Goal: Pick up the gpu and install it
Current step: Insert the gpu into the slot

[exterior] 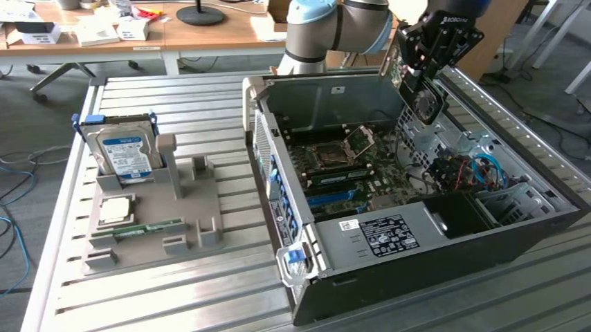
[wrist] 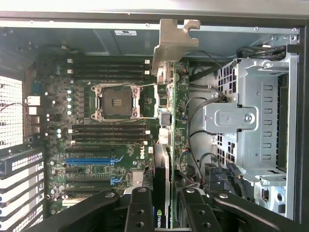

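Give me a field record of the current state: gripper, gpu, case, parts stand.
gripper: gripper above the open computer case, jaws closed on the gpu
gpu: gpu held on edge, raised over the motherboard, not in a slot
case: lying on its side, side panel off
cpu socket: cpu socket exposed, beside the card in the wrist view
stand: grey holder at the exterior view's left
on stand: hard drive upright; memory stick lying flat
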`<state>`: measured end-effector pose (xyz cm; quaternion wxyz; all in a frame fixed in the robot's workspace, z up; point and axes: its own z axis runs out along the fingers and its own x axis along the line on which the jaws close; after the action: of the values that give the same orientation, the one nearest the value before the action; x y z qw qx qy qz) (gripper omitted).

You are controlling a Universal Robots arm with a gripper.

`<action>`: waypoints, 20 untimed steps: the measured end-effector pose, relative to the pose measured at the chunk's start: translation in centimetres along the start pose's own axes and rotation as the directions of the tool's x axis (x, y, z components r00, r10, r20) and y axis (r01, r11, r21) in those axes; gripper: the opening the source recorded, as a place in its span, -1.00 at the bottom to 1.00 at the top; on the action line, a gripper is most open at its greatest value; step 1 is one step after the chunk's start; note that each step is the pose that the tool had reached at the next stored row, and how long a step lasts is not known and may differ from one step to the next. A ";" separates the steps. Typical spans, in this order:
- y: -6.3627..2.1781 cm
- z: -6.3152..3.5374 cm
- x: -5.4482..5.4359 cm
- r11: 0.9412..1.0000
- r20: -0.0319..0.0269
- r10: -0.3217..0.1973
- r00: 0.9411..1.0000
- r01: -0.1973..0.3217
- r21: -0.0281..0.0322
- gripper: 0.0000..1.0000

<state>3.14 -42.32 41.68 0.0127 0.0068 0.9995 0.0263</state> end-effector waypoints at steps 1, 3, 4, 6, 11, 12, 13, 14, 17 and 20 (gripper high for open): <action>0.00 0.00 0.0 1.000 0.000 0.000 1.000 0.000 0.000 -0.47; 0.00 0.00 0.0 1.000 0.000 0.000 1.000 0.000 0.000 -0.47; 0.00 0.00 0.0 1.000 0.000 -0.001 1.000 0.001 0.000 -0.47; 0.00 0.00 0.0 1.000 0.000 -0.006 1.000 0.006 0.000 -0.47; 0.00 0.02 0.0 0.998 -0.003 -0.057 0.998 0.057 -0.002 -0.47; 0.00 0.02 0.0 0.997 -0.004 -0.073 0.997 0.073 -0.002 -0.47; 0.00 0.02 0.0 0.996 -0.005 -0.090 0.996 0.090 -0.002 -0.47; 0.00 0.02 0.0 0.994 -0.006 -0.106 0.994 0.106 -0.003 -0.47; -0.01 0.04 0.0 0.987 -0.008 -0.158 0.987 0.158 -0.004 -0.47; 0.00 0.07 0.0 0.977 -0.011 -0.213 0.977 0.213 -0.006 -0.47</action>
<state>3.14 -42.32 41.61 0.0098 -0.1003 0.9945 0.0275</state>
